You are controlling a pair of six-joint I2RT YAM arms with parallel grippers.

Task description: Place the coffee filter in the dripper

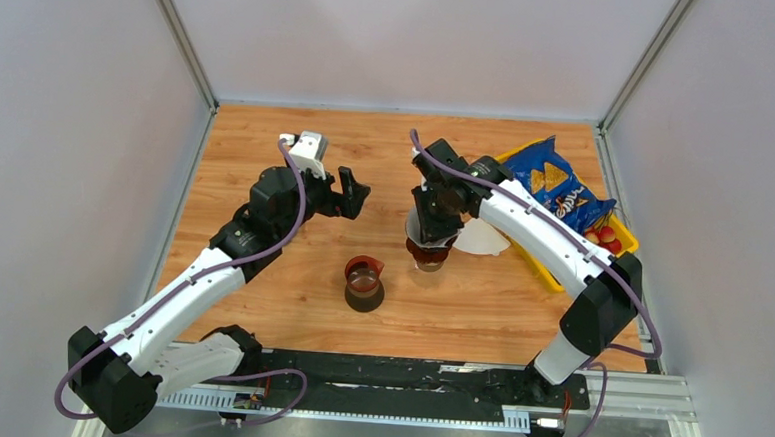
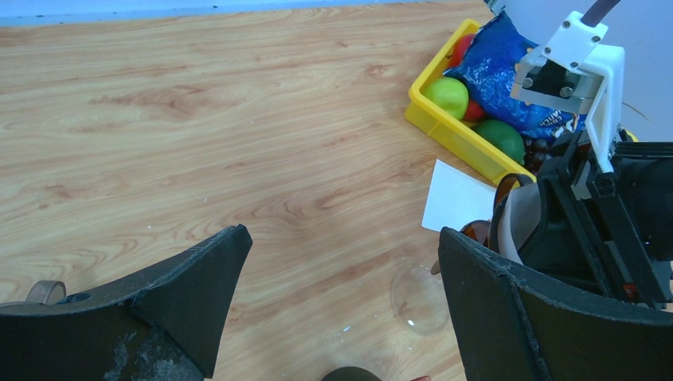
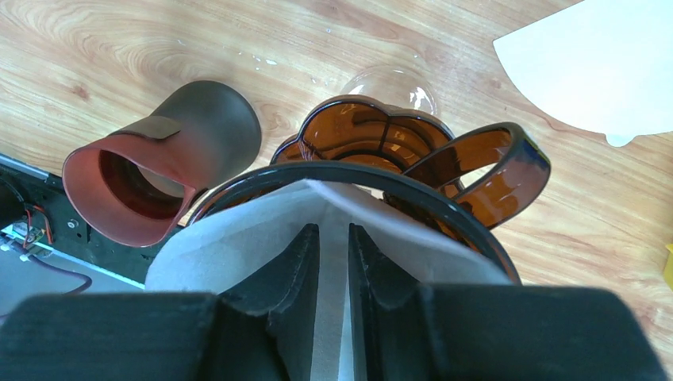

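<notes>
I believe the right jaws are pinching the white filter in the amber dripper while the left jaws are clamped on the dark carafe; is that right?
Not quite. The left jaws are wide open with nothing between them, as the left wrist view shows. The rest stands: the right jaws pinch the white filter in the amber dripper.

A robot lab cell: plain grey panels (image 1: 69, 112) in aluminium framing (image 1: 183, 38) enclose a wooden table (image 1: 509, 315).
</notes>
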